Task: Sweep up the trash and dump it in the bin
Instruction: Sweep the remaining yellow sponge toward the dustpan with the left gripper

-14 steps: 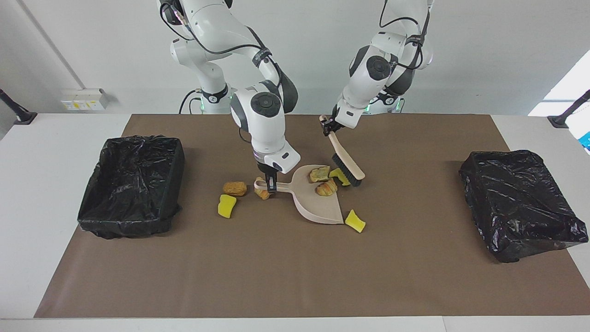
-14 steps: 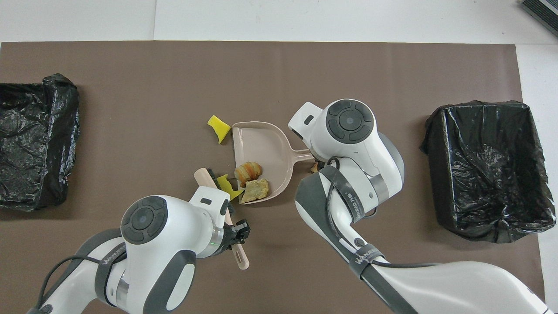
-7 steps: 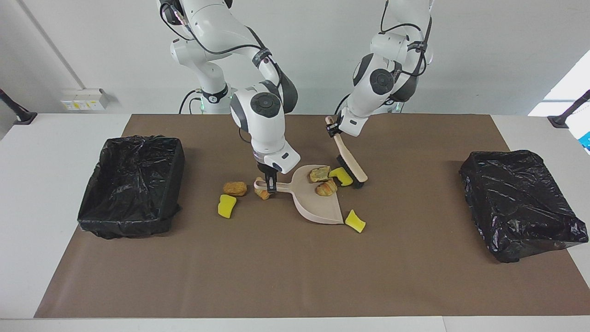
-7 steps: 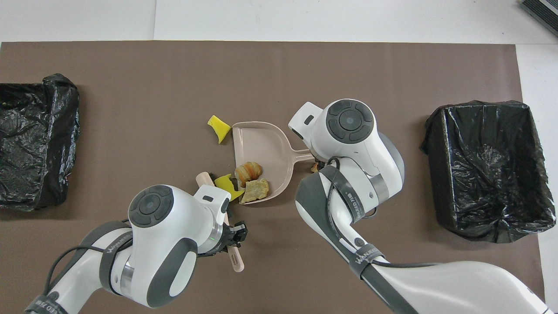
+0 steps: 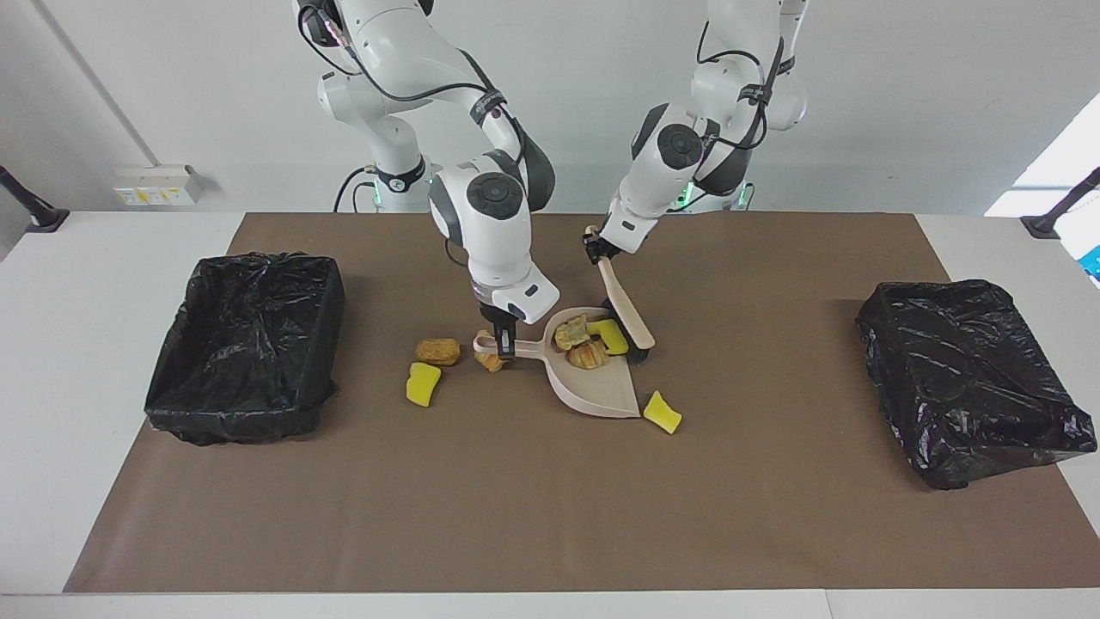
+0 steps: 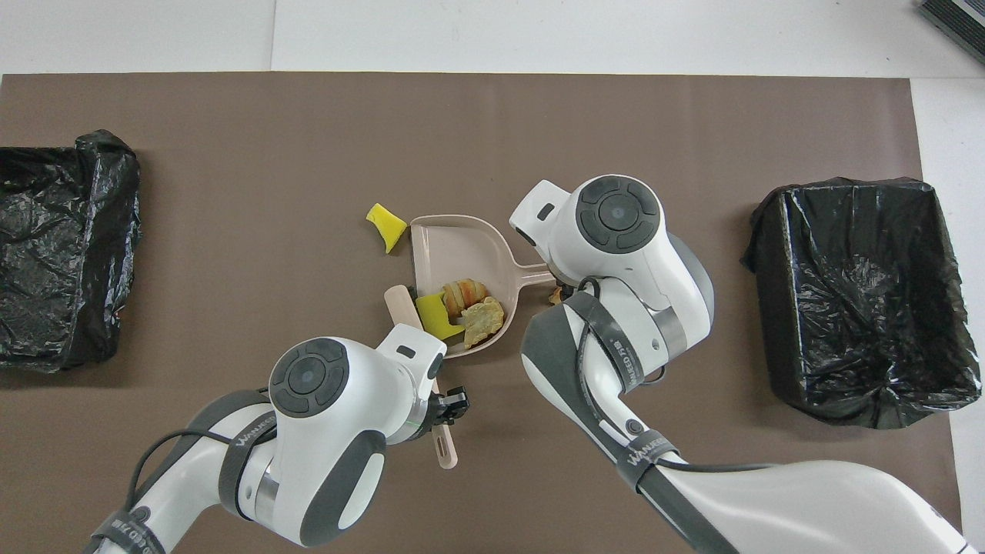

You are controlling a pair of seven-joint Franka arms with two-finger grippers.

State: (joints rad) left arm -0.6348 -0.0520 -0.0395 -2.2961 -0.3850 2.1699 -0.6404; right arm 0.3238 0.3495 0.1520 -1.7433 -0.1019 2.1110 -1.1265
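Observation:
My right gripper is shut on the handle of the beige dustpan, which lies flat on the brown mat. My left gripper is shut on the wooden handle of a brush whose black bristles stand at the pan's open side. In the pan lie two pastries and a yellow sponge piece. More trash lies on the mat: a sponge piece by the pan's mouth, another sponge piece, a brown pastry and a pastry scrap by the pan's handle.
A black-lined bin stands toward the right arm's end of the table. A second black-lined bin stands toward the left arm's end. The brown mat covers most of the table.
The left arm swept the brush toward the right arm's end, pushing the yellow sponge piece and both pastries deeper into the dustpan. The right gripper and pan stayed still.

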